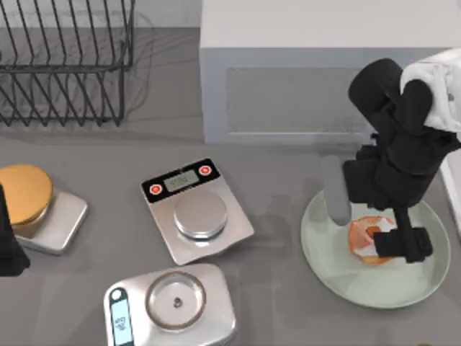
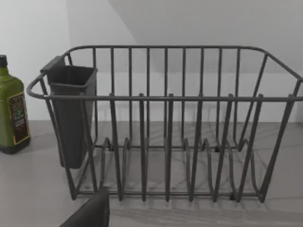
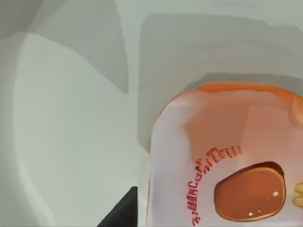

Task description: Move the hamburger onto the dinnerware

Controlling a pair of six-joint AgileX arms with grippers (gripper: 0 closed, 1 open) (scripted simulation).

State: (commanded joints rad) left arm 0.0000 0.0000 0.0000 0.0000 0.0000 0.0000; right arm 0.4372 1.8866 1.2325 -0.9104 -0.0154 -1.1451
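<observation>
Mint-green round plate with a shallow raised rim (image 1: 328,268) sits at the table's right side, and the small round orange hamburger with whitish and reddish patches (image 1: 366,238) is already over its middle, apparently on or just above the surface. Step in hand looks like the release. To do it well: confirm the burger is bottomed on the plate before letting go, part the fingers without dragging, then lift straight up so nothing nudges it toward the rim.

Right gripper (image 1: 392,241) points down over the plate, black wrist leaning in from the far right. Its fingers straddle the burger; can't tell if they're clamped or already slack. Right wrist view has the burger (image 3: 227,161) close up against pale plate (image 3: 71,132).

Left arm parked at the table's left edge.
</observation>
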